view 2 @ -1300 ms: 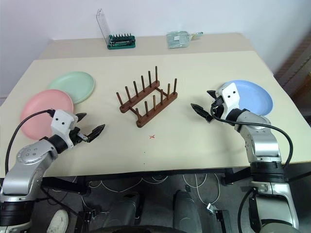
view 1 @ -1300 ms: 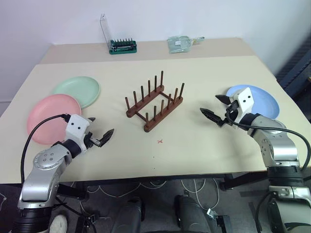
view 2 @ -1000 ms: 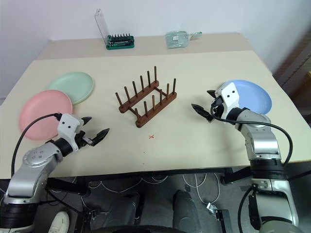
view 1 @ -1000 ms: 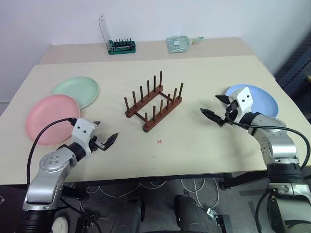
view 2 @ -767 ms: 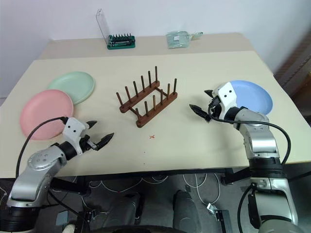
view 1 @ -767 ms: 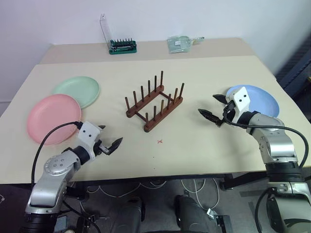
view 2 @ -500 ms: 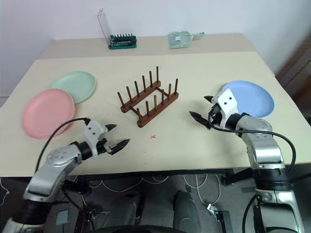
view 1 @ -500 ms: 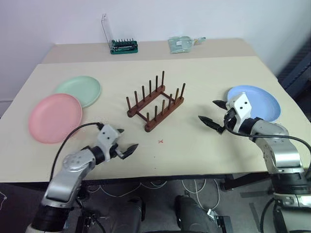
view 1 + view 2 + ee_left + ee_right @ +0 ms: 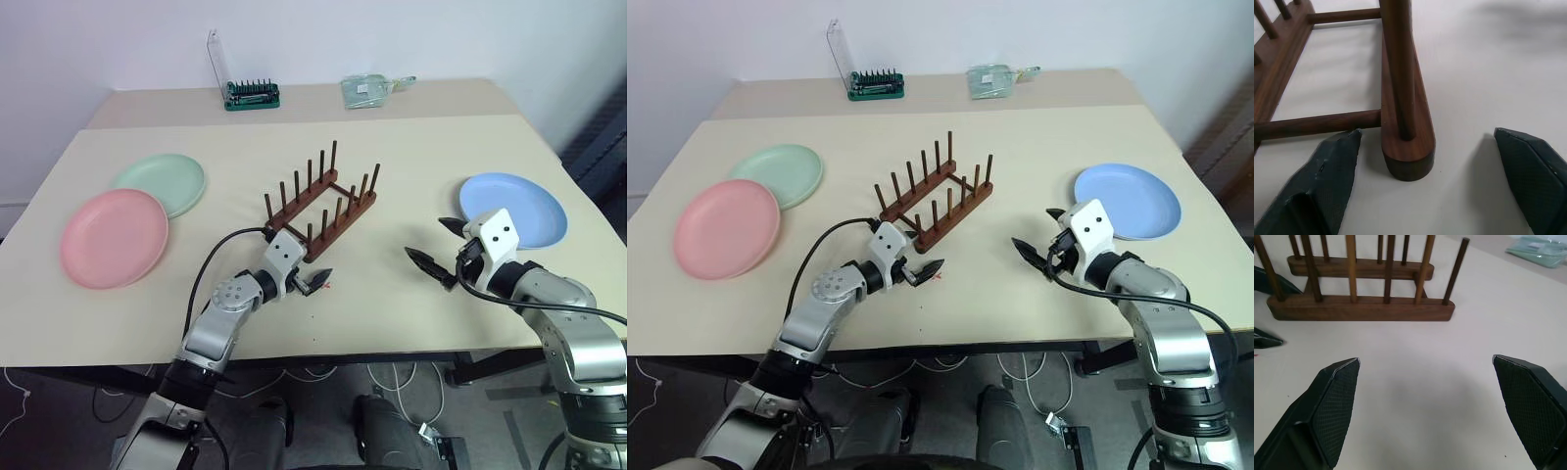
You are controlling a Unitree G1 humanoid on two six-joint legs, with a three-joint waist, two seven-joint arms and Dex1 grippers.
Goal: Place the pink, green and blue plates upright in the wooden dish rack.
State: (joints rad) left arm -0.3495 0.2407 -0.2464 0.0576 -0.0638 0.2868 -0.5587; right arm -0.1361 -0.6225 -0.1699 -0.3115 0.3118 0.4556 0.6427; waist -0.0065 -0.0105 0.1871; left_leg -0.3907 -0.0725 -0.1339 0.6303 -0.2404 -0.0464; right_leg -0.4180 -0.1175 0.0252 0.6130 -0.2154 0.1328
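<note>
Centrally on the desk point(image 9: 411, 157) stands the rack point(image 9: 321, 204); the left gripper point(image 9: 315, 278), fingers apart, sits at its near end. Pink plate point(image 9: 113, 238) and green plate point(image 9: 162, 182) lie toward the left edge, blue plate point(image 9: 514, 209) toward the right, behind the wide-open right gripper point(image 9: 439, 250). Left wrist view: the rail end lies between the spread fingers point(image 9: 1327, 181). Right wrist view: the rack faces the parted fingers point(image 9: 1332, 401).

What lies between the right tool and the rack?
Only bare table lies between the right tool and the rack, seen in the right wrist view.

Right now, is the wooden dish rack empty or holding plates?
Empty: the wooden dish rack has bare pegs; pink plate, green plate, blue plate lie flat.
</note>
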